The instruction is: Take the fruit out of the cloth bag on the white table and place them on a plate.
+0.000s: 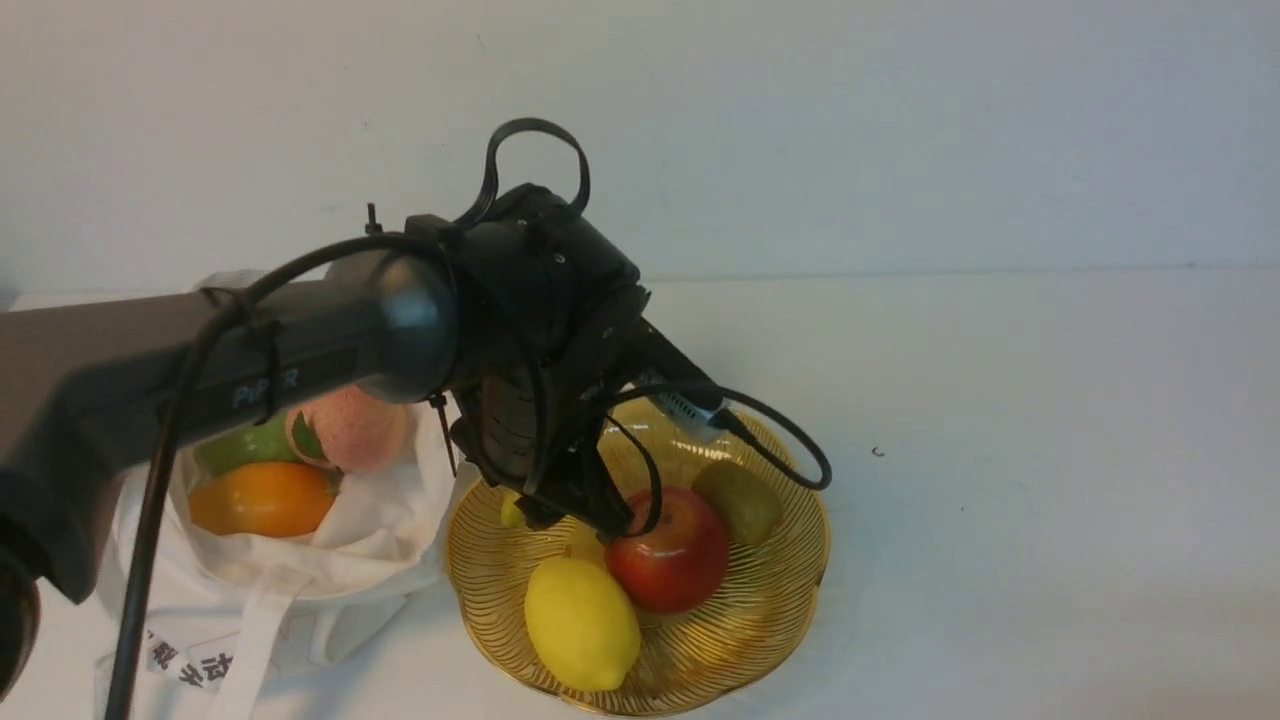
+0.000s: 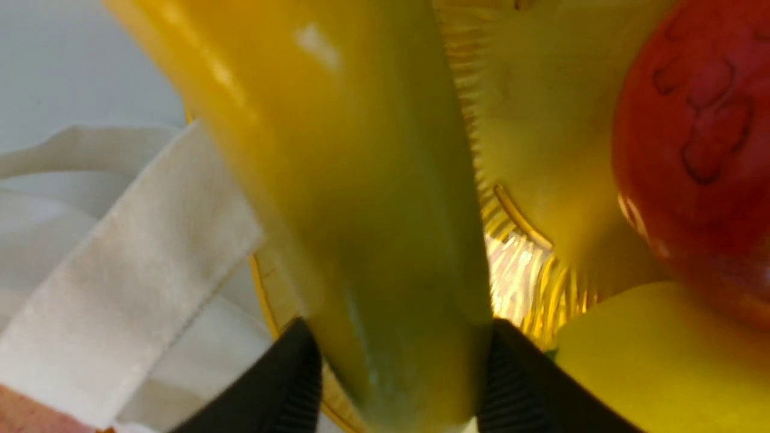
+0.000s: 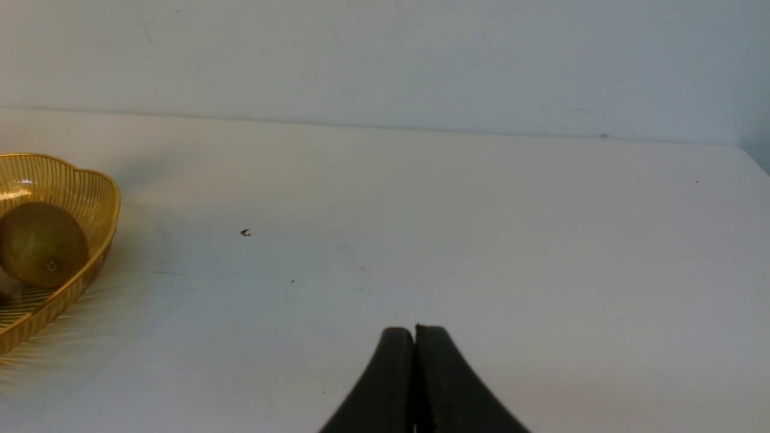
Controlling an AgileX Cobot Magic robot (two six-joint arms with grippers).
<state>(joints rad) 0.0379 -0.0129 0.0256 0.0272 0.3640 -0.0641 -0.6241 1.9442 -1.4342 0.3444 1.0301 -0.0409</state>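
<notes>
Front view: my L arm reaches in from 9 o'clock and hangs over the plate. Its wrist hides most of the banana in this view.

L wrist view: the L gripper is grasping the banana. Both black pads sit against its sides w/ no gap I can see. The banana hangs low over the plate's ribbed floor, at approx. 10 o'clock on the plate. The view is blurred, so I can't tell if it touches the plate yet.

Already on the plate:
- a lemon at 7 o'clock
- a red apple near centre
- an olive-brown fruit at 2 o'clock

The bag lies just beside the plate at its 9 o'clock, mouth open. Inside are the peach, an orange fruit and a green fruit.

R wrist view: the R gripper has its jaws clenched together w/ nothing btwn them. It sits over bare table, off toward the plate's 3 o'clock and apart from its rim.

My read: the step in hand is setting the banana down. That puts the job about halfway, w/ three fruits left in the bag.

Next move, as I judge it:
- lower until the banana rests in the free strip btwn 9 and 11 o'clock
- release and lift straight up
- swing back toward 9 o'clock for the peach, which sits on top

The banana is long and smooth and the plate is crowded. I'd lay it along the rim so it can't slide out toward the bag or nudge the apple.
</notes>
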